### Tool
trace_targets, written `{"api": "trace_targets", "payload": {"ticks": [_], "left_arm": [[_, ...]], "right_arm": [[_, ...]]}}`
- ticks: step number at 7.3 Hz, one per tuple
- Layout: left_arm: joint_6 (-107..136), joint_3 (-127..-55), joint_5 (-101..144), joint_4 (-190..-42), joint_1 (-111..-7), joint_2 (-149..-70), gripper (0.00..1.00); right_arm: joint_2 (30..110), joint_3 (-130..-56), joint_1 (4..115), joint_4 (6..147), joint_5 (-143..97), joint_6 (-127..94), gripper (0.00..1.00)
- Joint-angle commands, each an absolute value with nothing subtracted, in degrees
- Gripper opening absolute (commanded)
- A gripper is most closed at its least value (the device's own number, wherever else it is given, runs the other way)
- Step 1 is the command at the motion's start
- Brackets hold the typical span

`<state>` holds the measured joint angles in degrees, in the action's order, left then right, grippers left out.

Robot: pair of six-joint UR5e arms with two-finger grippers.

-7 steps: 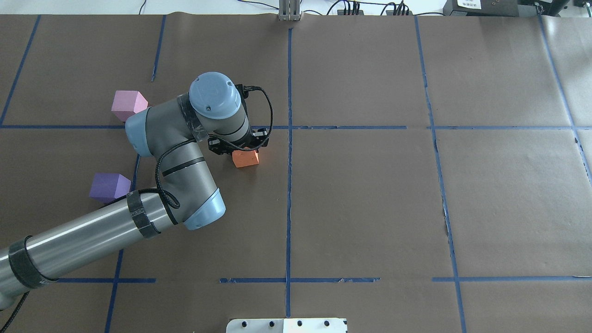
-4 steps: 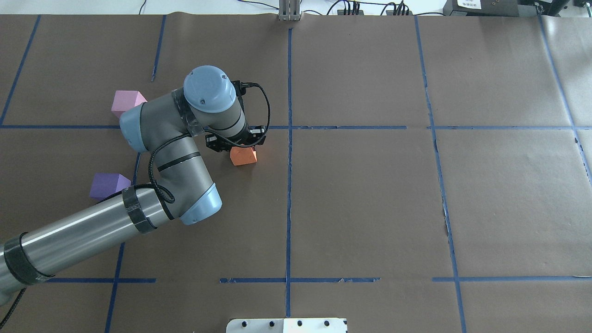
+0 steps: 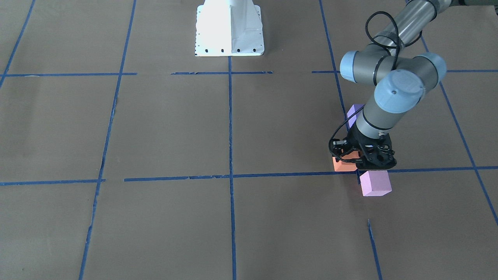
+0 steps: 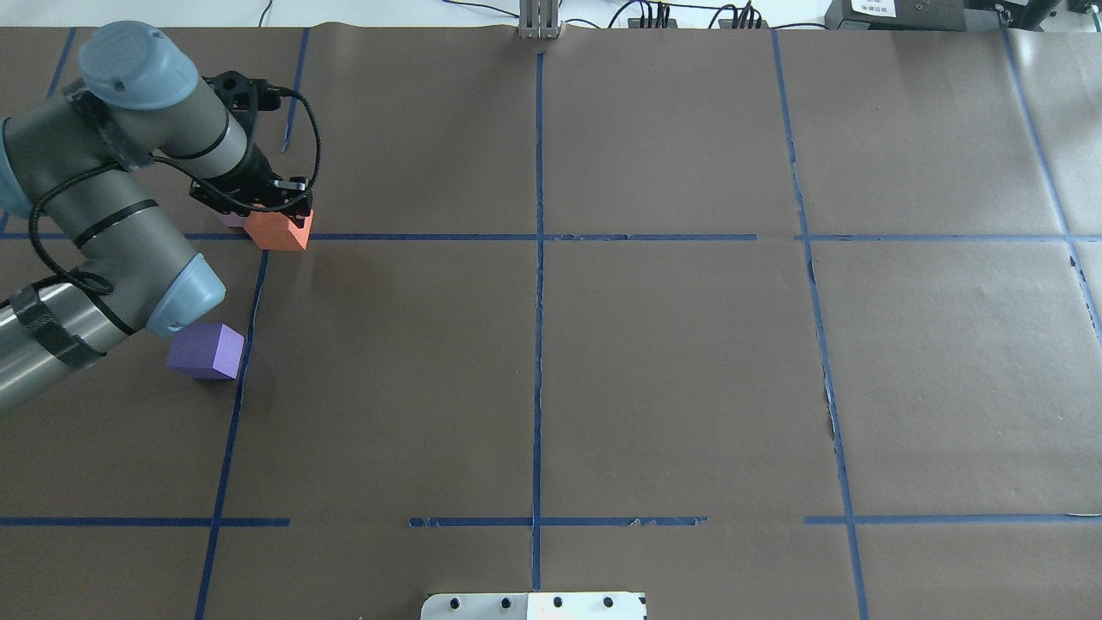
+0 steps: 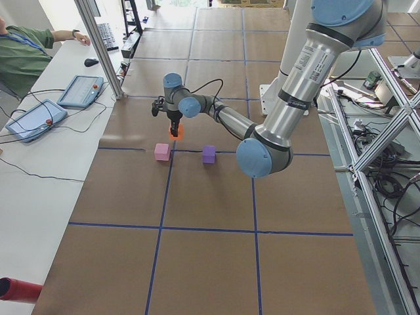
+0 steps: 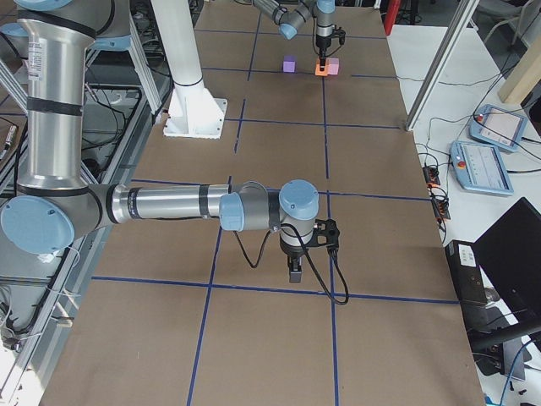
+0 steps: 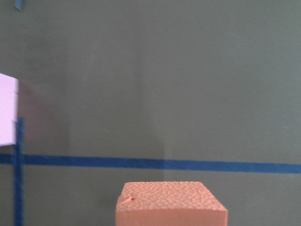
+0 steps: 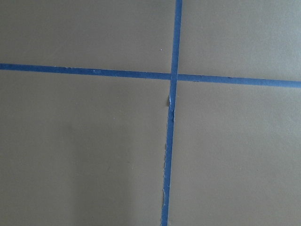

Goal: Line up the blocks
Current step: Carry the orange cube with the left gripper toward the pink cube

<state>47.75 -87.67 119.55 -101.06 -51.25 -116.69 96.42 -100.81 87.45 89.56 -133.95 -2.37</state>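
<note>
My left gripper [image 4: 263, 202] is shut on the orange block [image 4: 277, 230] and holds it low over a blue tape line, right beside the pale pink block [image 3: 374, 183]. In the overhead view the gripper hides nearly all of the pink block. The left wrist view shows the orange block [image 7: 171, 205] at the bottom edge and the pink block [image 7: 7, 110] at the left edge. The violet block [image 4: 207, 350] sits alone on the paper nearer the robot, by my left forearm. My right gripper [image 6: 293, 269] shows only in the exterior right view, pointing down over a tape crossing; I cannot tell whether it is open.
Brown paper with a blue tape grid [image 4: 538, 237] covers the table. The white robot base [image 3: 229, 27] stands at the near edge. An operator [image 5: 26, 49], tablets and cables are along the far side, off the paper.
My left gripper has carried the orange block from near the table's middle leftward and farther away, to right beside the pink block. The violet and pink blocks have not moved.
</note>
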Motion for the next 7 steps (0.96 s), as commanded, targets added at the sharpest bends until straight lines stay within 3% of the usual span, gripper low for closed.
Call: {"api": "trace_targets", "payload": {"ticks": [1,4,6,7], "left_arm": [[43.95,-87.1,120.32,-101.6,-52.38,-113.38,0.1],[40.17,-87.36,121.37,-101.78,-52.3,-110.58,0.1],[40.08,-86.93,122.08,-101.78,-51.95,-110.57,0.29],[40.25,-87.01,122.95,-101.78,-51.94,-110.83,0.5]], "right_arm": [[96.42,-100.81,87.45,89.56,-133.95,-2.37,1.0],[96.42,-100.81,87.45,89.56,-133.95,-2.37,1.0],[96.42,-100.81,87.45,89.56,-133.95,-2.37,1.0],[96.42,-100.81,87.45,89.56,-133.95,-2.37,1.0]]}}
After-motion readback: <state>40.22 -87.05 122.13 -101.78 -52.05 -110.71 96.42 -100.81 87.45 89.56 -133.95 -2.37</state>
